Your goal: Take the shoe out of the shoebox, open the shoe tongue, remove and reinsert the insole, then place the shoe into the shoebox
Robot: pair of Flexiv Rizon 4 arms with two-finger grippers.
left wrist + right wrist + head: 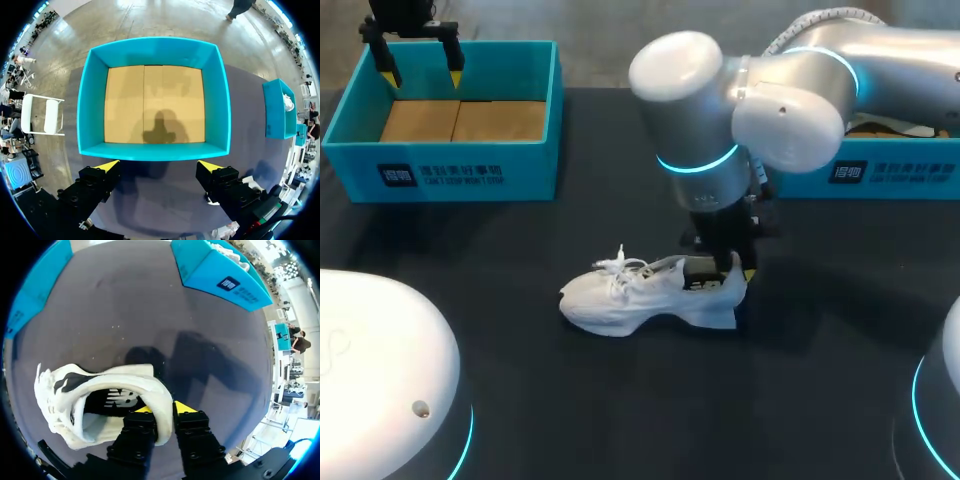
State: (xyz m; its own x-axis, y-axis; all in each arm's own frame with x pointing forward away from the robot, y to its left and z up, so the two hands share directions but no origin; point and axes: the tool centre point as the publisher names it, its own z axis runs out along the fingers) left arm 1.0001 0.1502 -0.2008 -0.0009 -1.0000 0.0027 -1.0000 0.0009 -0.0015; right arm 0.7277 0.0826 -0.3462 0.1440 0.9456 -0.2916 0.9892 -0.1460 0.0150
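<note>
A white sneaker (650, 295) stands on the dark table near the middle, toe pointing left, laces loose. My right gripper (740, 270) comes down at its heel. In the right wrist view the heel collar of the sneaker (95, 400) sits between the fingers of my right gripper (162, 410), one finger inside the shoe and one outside, both pressed against it. A dark insole shows inside the shoe. My left gripper (420, 62) hangs open above the empty teal shoebox (440, 170) at the back left. The left wrist view looks down past my left gripper (159, 165) into that shoebox (155, 150), onto its brown cardboard floor.
A second teal box (880, 175) stands at the back right behind my right arm, with something white inside; it shows as the teal box (220, 275) ahead of the right gripper. Dark tabletop (520, 380) stretches in front of the shoe.
</note>
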